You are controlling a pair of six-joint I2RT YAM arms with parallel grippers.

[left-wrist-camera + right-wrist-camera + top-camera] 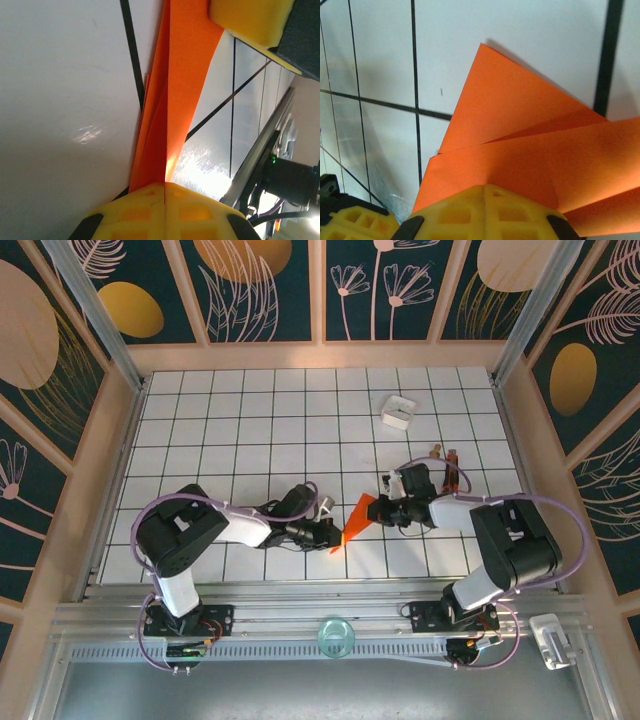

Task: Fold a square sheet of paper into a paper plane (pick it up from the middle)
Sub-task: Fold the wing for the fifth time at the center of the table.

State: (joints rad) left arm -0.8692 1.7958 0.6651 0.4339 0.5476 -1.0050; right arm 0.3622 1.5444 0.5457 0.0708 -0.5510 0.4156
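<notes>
Top external view: well clear of the edges of the table [250,430], the folded paper sheet [353,520] is being clamped at opposite ends by left tool [330,534] and right tool [384,512]

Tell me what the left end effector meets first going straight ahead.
The left end effector pinches the folded orange-red paper; next along, probably the right end effector's yellow fingertip, though depth is unclear.

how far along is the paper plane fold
Done: the sheet is already folded into layered pointed flaps. In hand: left tool and right tool both pinch it. Left: it isn't a slim dart yet, so more folds remain.
</notes>
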